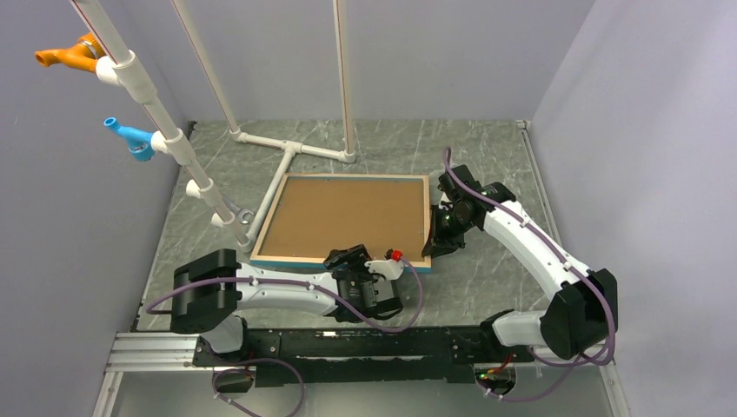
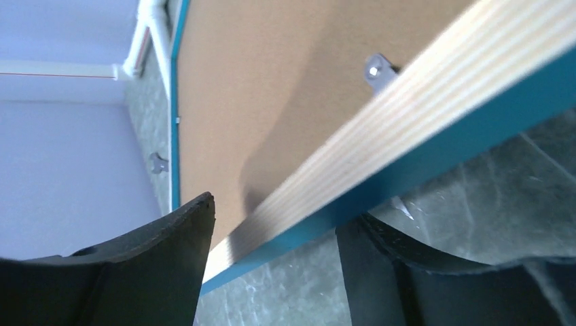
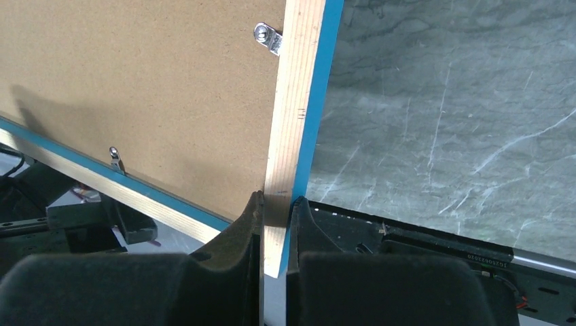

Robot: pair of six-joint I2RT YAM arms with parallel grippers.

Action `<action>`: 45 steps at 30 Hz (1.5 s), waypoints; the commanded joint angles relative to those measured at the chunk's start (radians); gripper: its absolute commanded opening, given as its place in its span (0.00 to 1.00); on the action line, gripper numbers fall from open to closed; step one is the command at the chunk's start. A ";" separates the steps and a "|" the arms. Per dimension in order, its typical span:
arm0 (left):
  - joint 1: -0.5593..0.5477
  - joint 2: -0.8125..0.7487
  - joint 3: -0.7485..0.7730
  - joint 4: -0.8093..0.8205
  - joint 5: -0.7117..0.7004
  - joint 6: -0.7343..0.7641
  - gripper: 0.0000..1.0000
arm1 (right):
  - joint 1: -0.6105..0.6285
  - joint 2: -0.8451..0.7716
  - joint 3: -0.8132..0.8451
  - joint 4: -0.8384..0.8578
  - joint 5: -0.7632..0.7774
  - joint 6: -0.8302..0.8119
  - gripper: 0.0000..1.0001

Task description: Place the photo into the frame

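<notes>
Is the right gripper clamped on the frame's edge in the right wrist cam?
Yes, the right gripper has both jaws pressed against the frame, pinching its wood-and-blue rail between them.

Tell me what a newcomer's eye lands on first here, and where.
The big frame, light wood with blue edging and a brown backing board facing up, has its near right corner held up off the table. The right gripper is shut on its right edge near the front corner; the left gripper straddles its near edge, fingers open. An orange fitting and a blue fitting hang on a white pipe, upper left.
</notes>
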 commanded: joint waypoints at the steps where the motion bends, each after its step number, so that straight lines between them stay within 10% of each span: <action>1: -0.006 -0.008 0.040 -0.018 -0.143 -0.003 0.65 | 0.004 -0.060 0.045 0.040 -0.145 -0.019 0.00; 5: 0.003 -0.010 0.038 0.011 -0.174 0.038 0.47 | 0.004 -0.067 0.049 0.051 -0.181 -0.019 0.00; 10: 0.006 -0.036 0.038 0.059 -0.177 0.105 0.00 | 0.003 -0.085 0.058 0.077 -0.227 -0.022 0.00; 25: -0.031 -0.221 0.064 -0.038 -0.163 0.103 0.00 | 0.001 -0.284 0.203 0.322 -0.162 -0.144 0.78; 39: -0.039 -0.570 0.013 0.025 0.081 0.153 0.00 | 0.001 -0.849 -0.308 1.223 -0.257 -0.743 0.99; 45: -0.039 -0.613 -0.005 0.016 0.135 0.134 0.00 | 0.002 -0.746 -0.210 0.900 -0.610 -1.205 0.99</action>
